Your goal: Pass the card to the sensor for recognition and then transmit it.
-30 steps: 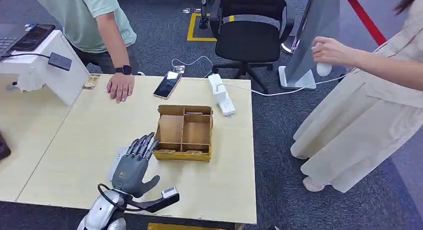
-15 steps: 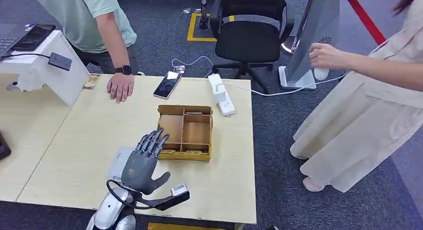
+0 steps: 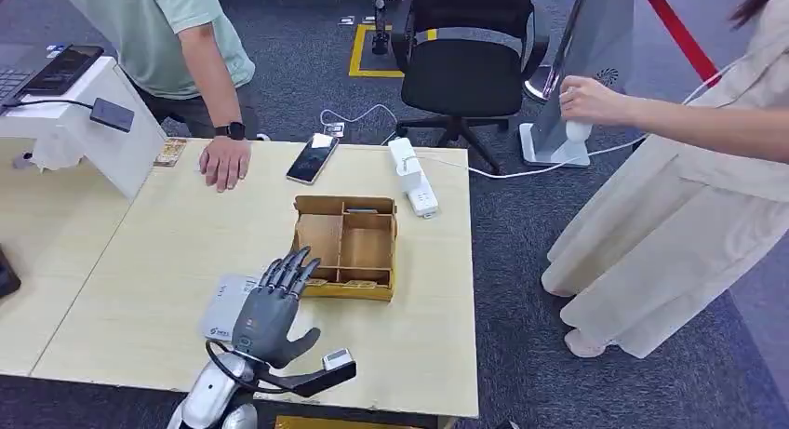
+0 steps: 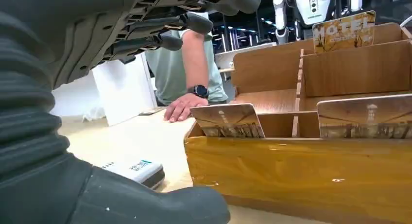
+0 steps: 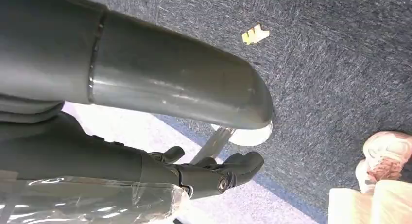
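Observation:
A wooden divider box point(image 3: 343, 287) stands on the pale table point(image 3: 140, 252). In the left wrist view its front wall point(image 4: 301, 170) fills the near ground. Two picture cards point(image 4: 227, 121) point(image 4: 367, 117) stand upright in the front slots and a third card point(image 4: 343, 32) at the back. My left hand point(image 3: 272, 308) hovers open just before the box's front left corner, fingers point(image 4: 160, 25) stretched toward it and holding nothing. A flat white device point(image 3: 223, 308) point(image 4: 136, 170) lies on the table beside that hand. My right hand point(image 5: 214, 173) hangs over the floor, fingers loose and empty.
A white stand point(image 3: 88, 136) with a dark pad point(image 3: 112, 114) sits at the far left. One person rests a hand point(image 3: 224, 161) on the table's far edge beside a phone point(image 3: 313, 157) and a power strip point(image 3: 412, 175). Another person point(image 3: 670, 206) stands to the right.
My left hand has shifted right and closer to the box, uncovering more of the white device. The person on the right has moved a hand leftward.

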Robot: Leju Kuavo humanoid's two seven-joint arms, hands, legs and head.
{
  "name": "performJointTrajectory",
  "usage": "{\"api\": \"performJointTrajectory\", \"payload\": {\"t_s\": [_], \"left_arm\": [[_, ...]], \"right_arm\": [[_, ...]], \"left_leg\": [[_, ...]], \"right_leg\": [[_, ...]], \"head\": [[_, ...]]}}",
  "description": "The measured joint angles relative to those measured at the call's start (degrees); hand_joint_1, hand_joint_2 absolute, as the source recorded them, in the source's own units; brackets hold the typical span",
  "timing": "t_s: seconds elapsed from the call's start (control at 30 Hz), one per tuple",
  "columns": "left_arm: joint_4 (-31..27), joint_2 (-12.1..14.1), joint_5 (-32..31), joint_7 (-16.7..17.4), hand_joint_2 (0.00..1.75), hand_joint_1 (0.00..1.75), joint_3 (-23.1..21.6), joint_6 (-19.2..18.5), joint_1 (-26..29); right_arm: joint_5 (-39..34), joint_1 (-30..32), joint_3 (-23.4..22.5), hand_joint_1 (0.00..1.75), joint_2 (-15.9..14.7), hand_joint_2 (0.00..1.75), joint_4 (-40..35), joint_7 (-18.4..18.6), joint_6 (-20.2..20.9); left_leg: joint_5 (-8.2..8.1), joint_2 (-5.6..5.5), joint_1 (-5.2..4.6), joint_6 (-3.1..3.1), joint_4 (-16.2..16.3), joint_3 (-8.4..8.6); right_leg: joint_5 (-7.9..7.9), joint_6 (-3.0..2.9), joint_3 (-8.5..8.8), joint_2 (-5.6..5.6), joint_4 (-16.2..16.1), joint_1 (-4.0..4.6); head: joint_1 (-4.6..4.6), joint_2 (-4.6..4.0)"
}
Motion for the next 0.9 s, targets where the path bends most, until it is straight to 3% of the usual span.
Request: {"api": "performJointTrajectory", "payload": {"t_s": [0.23, 0.5, 0.9], "left_arm": [[1.6, 0.0, -0.7, 0.0, 1.75, 0.00, 0.0, 1.0, -1.1], [3.6, -0.3, -3.3, -0.2, 1.75, 0.00, 0.0, 4.5, -3.4], [5.4, -0.5, -4.3, 0.0, 1.75, 0.00, 0.0, 5.1, -5.2]], "right_arm": [[0.0, 0.0, 0.3, 0.00, 0.0, 0.00, 0.0, 0.1, 0.0], [0.0, 0.1, 1.4, 0.00, 0.0, 0.00, 0.0, 0.5, 0.1], [0.0, 0.4, 2.7, 0.00, 0.0, 0.00, 0.0, 1.1, 0.3]], "left_leg": [[0.00, 0.00, 0.00, 0.00, 0.0, 0.00], [0.00, 0.00, 0.00, 0.00, 0.0, 0.00], [0.00, 0.00, 0.00, 0.00, 0.0, 0.00]], "right_leg": [[0.00, 0.00, 0.00, 0.00, 0.0, 0.00], [0.00, 0.00, 0.00, 0.00, 0.0, 0.00], [0.01, 0.00, 0.00, 0.01, 0.0, 0.00]], "head": [[-0.02, 0.00], [-0.02, 0.00], [-0.02, 0.00]]}}
